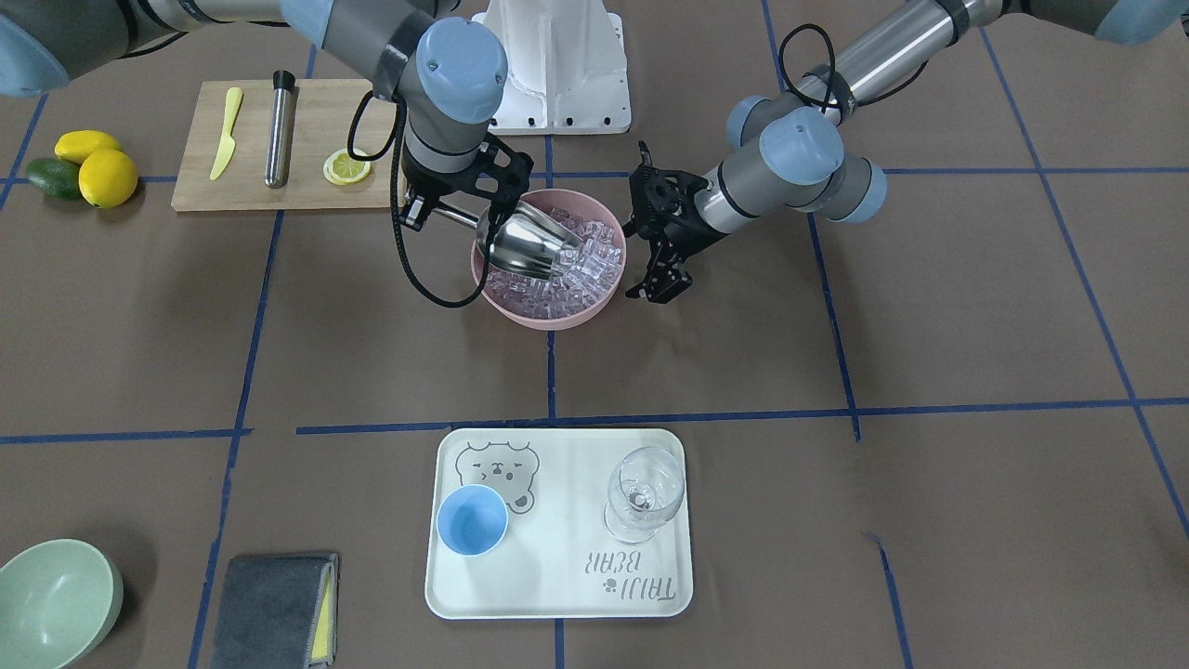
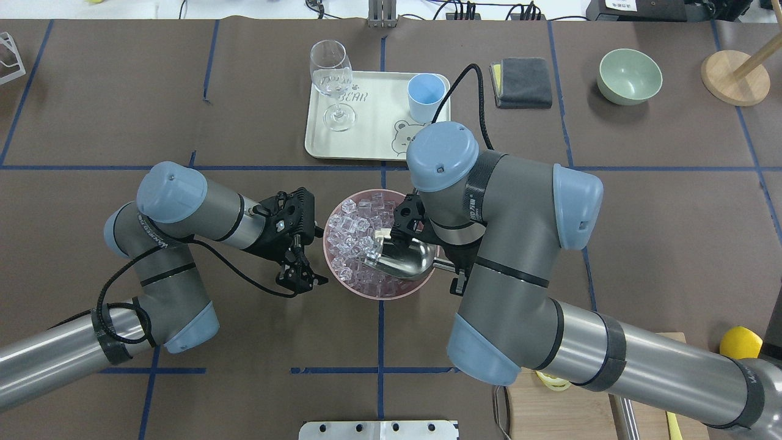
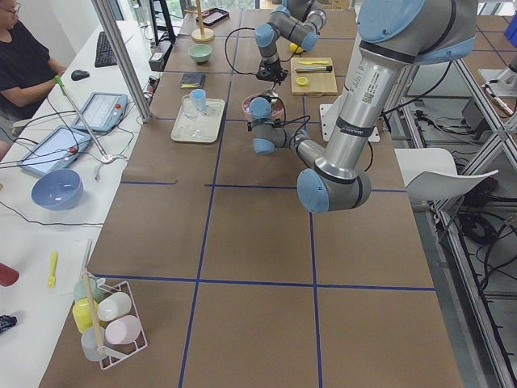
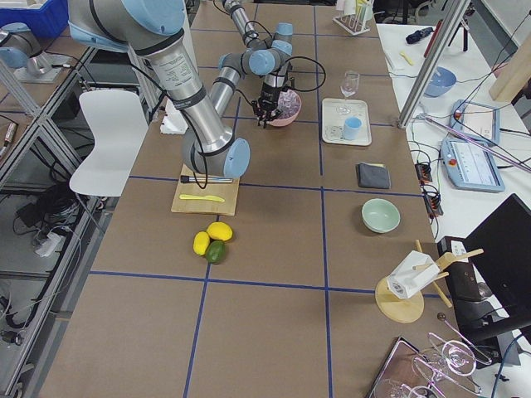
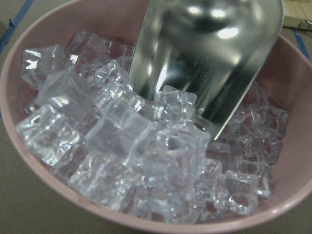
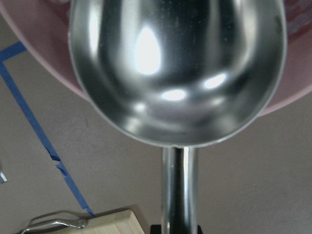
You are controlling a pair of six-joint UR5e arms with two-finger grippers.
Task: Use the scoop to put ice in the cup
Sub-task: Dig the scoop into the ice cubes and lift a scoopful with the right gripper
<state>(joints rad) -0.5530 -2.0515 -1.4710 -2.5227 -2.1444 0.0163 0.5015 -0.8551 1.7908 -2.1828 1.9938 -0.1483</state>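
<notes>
1. Pinches scoop (image 1: pixel 529 243) by handle in right gripper (image 1: pixel 420 203); left gripper (image 1: pixel 661 282) spread, empty, beside bowl (image 1: pixel 548 321).
2. Push mouth deeper under ice (image 1: pixel 585 265), then lift level.
3. Carry to cup (image 1: pixel 472 520), well apart on tray (image 1: pixel 557 595).

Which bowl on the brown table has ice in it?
The pink bowl in the middle: it is full of clear ice cubes, with the steel scoop dipped in. The pale green bowl off to the side is empty.
</notes>
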